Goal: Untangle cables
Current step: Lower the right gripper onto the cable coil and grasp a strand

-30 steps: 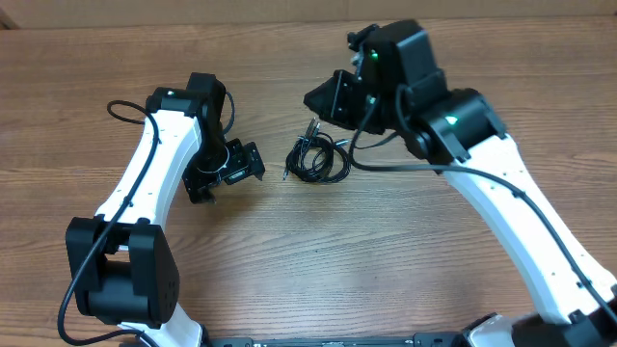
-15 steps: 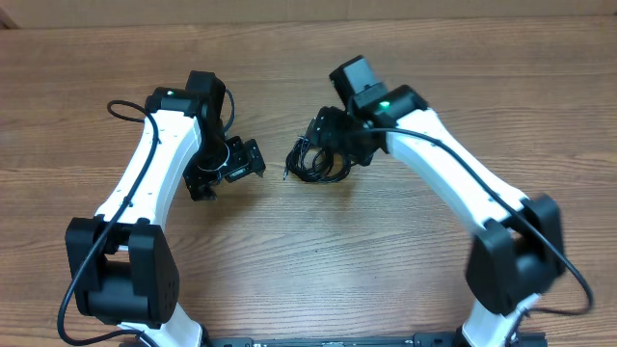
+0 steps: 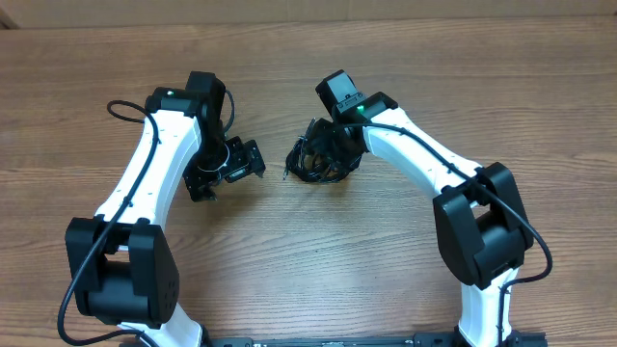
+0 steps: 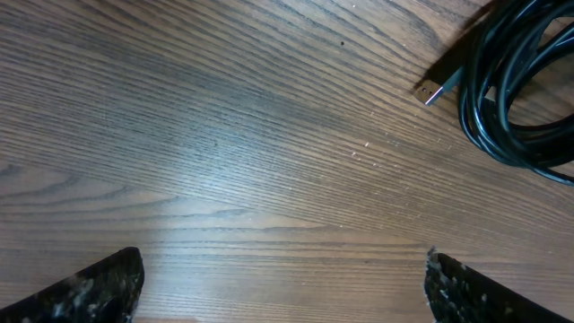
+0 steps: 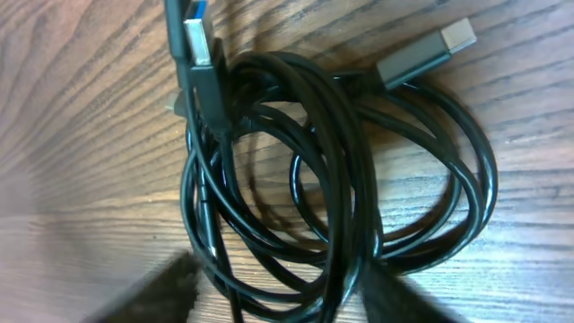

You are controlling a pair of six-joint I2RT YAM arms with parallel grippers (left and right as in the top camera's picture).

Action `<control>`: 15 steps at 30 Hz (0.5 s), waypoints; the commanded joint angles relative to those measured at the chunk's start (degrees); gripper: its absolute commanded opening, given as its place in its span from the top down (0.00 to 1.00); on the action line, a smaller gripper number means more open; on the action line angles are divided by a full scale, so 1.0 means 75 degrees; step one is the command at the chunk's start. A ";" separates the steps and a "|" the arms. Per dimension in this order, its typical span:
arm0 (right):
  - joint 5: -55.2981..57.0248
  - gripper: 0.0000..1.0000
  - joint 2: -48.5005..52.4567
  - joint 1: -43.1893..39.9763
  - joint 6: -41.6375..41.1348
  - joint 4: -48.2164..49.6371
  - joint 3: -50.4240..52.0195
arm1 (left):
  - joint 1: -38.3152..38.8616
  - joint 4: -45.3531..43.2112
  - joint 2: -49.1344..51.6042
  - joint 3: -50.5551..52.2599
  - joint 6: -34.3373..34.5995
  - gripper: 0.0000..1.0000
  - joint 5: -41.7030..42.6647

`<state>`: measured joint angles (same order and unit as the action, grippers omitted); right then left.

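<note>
Overhead, a tangled coil of thin black cables (image 3: 310, 162) lies mid-bench on the brown wood-grain bench (image 3: 289, 270). The left tool (image 3: 236, 166) sits near the coil but apart from it. The right tool (image 3: 333, 146) is down over the coil's right edge.

In the left wrist view, the left tool's speckled fingers (image 4: 99, 287) are spread wide with nothing between them. The coil lies at upper right, with a silver plug tip (image 4: 434, 92) poking out.

In the right wrist view, blurred fingers (image 5: 152, 287) flank the coil's lower loops. Whether they pinch them I cannot tell.
</note>
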<state>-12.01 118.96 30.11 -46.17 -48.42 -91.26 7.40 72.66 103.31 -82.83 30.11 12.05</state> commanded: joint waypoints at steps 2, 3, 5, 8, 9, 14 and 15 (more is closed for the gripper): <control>-0.0047 0.73 0.0058 0.0041 0.0023 0.0187 0.0029 | 0.0017 0.0009 0.0055 -0.0114 0.0102 0.00 0.0114; -0.0093 0.89 0.0058 0.0041 0.0029 0.0213 0.0026 | 0.0017 0.0006 0.0055 -0.0114 0.0102 0.01 0.0114; -0.0446 0.96 0.0055 0.0032 0.0207 0.0221 0.0000 | 0.0017 0.0012 0.0055 -0.0114 0.0102 0.00 0.0114; -0.1332 0.96 -0.0076 -0.0067 0.0393 0.0224 -0.0326 | 0.0017 0.0015 0.0055 -0.0114 0.0102 0.00 0.0114; -0.1603 0.96 -0.0166 -0.0090 0.0635 0.0219 -0.0484 | 0.0017 -0.0003 0.0055 -0.0114 0.0102 0.00 0.0114; -0.3786 0.96 -0.0962 -0.0221 0.1798 0.0210 -0.1169 | 0.0017 -0.0012 0.0055 -0.0114 0.0102 0.00 0.0117; -0.4188 0.96 -0.1137 -0.0233 0.1795 0.0233 -0.1276 | 0.0017 -0.0012 0.0055 -0.0114 0.0105 0.00 0.0119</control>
<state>-29.78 117.73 28.95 -37.82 -47.31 -96.29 7.40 72.60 103.31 -82.83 30.11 12.05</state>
